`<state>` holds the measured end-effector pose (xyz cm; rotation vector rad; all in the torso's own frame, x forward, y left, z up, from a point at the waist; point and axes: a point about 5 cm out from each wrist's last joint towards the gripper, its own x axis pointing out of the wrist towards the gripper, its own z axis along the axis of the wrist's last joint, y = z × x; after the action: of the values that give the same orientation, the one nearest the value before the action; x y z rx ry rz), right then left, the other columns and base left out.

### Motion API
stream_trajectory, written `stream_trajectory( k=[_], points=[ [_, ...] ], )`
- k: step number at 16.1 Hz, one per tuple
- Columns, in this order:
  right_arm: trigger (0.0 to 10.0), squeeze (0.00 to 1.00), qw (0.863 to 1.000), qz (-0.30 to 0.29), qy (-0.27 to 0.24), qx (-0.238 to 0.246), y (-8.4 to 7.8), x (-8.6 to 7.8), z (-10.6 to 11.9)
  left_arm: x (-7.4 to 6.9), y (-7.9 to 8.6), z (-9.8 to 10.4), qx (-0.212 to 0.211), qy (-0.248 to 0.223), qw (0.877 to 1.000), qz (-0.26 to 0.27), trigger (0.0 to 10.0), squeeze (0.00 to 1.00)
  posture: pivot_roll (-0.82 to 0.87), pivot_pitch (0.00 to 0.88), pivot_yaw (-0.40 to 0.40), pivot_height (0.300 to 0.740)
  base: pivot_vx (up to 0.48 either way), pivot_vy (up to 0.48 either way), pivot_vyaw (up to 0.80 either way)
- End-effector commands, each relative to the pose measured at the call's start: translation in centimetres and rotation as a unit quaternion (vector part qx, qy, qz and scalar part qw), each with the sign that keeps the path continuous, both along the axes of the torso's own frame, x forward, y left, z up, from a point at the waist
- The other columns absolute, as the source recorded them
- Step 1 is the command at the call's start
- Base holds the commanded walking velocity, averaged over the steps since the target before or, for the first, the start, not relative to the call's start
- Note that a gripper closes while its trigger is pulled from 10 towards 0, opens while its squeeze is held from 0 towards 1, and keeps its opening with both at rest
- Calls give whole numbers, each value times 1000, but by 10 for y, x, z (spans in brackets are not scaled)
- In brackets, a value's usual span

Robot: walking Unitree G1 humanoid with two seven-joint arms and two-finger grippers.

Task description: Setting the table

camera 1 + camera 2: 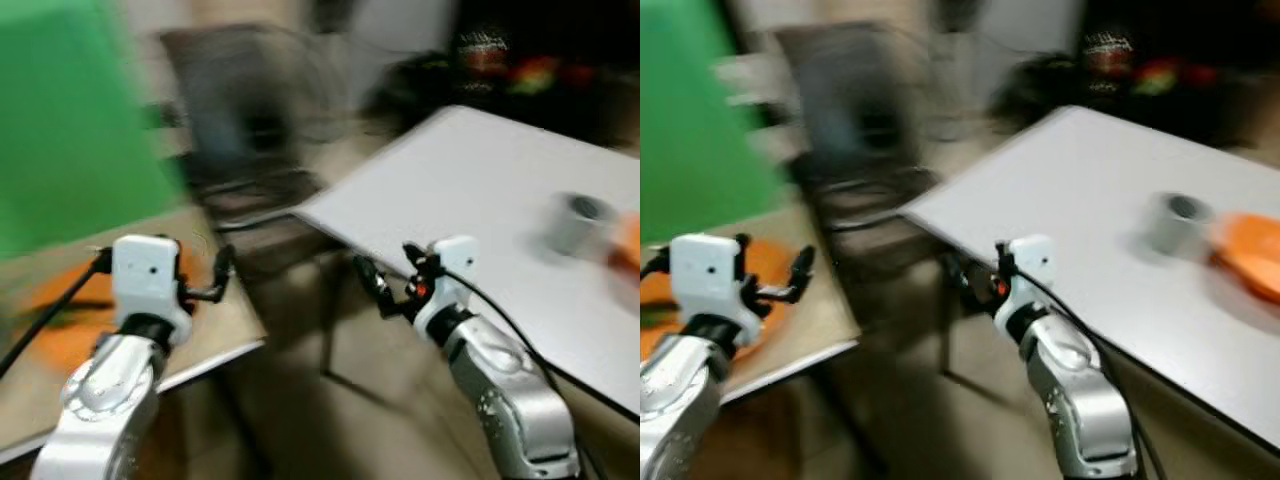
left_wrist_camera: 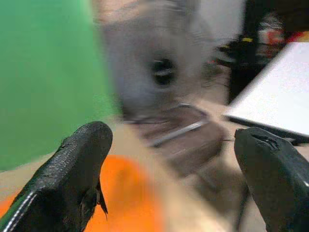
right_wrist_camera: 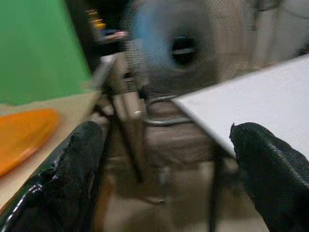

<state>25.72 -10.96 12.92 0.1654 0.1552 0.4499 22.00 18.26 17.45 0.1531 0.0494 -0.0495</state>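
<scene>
All views are blurred by motion. On the white table (image 1: 470,180) to my right stand a grey cup (image 1: 578,222) and, beside it, an orange plate (image 1: 1252,252). Another orange plate (image 1: 65,312) lies on the wooden table (image 1: 225,335) to my left. My left gripper (image 1: 202,254) hovers open over that wooden table's corner, just past the orange plate (image 2: 128,193), with nothing between its fingers. Near the white table's close corner my right gripper (image 1: 388,262) is also open and holds nothing; its wrist view takes in that table edge (image 3: 260,101) and the left-hand orange plate (image 3: 24,135).
A standing fan (image 1: 250,110) with a brown chair seat below it fills the gap between the two tables, straight ahead. A green screen (image 1: 70,120) rises behind the wooden table. Dark clutter (image 1: 520,60) sits beyond the white table's far side. Bare floor (image 1: 330,420) lies between the tables.
</scene>
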Motion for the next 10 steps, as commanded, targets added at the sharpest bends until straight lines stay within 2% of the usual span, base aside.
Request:
stream_trajectory(
  k=[1, 9, 10],
  points=[
    [10000, 1000, 1000, 11, -18, 6, 6, 2, 7, 1, 3, 3, 6, -5, 1000, 13, 10000, 0, -6, 0, -9, 740, 0, -480, 800],
    [10000, 1000, 1000, 18, -20, 5, 6, 6, 7, 1, 3, 3, 10, -4, 1000, 17, 10000, 0, 1, 0, -17, 740, 0, -480, 800],
    [10000, 1000, 1000, 20, -20, 6, 7, 6, 7, 0, 4, 3, -12, -3, 1000, 22, 10000, 0, 2, 0, -17, 740, 0, 0, 800]
  ],
)
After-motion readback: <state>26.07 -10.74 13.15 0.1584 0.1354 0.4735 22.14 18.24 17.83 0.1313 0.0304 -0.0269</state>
